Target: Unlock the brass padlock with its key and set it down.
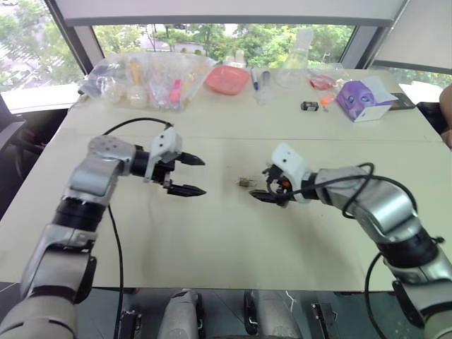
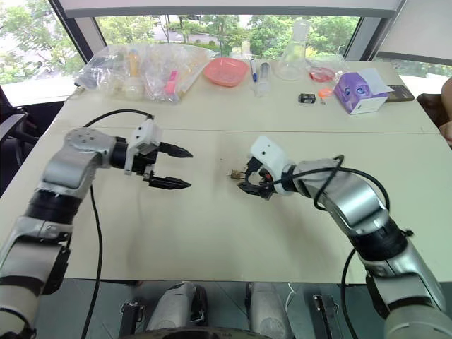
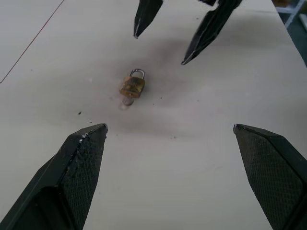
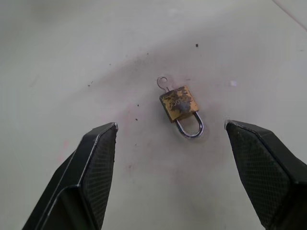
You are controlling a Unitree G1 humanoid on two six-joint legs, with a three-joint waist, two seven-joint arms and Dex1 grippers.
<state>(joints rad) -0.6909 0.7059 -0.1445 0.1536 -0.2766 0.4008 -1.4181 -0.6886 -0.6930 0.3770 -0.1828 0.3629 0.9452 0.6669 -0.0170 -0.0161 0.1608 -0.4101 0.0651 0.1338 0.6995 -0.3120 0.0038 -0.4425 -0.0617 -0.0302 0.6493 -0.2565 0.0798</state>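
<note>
The brass padlock (image 4: pixel 179 105) lies flat on the pale table (image 1: pixel 212 233), a small worn yellow block with a silvery shackle. A thin silvery key (image 4: pixel 163 82) sticks out of the end opposite the shackle. My right gripper (image 1: pixel 260 185) hovers just right of the padlock, open, its fingers (image 4: pixel 96 163) on either side of the lock and not touching it. My left gripper (image 1: pixel 203 176) stands open a short way to the left, pointing at the padlock (image 3: pixel 133 86), with nothing between its fingers. The right gripper (image 3: pixel 160 48) also appears beyond the lock in the left wrist view.
Along the table's far edge lie clear plastic bags (image 1: pixel 148 78), a pink bowl (image 1: pixel 227 79), a glass flask (image 1: pixel 296 63), a small black-and-white box (image 1: pixel 309 106) and a purple-and-white box (image 1: pixel 361 99). A person's hand (image 1: pixel 446 113) shows at the right edge.
</note>
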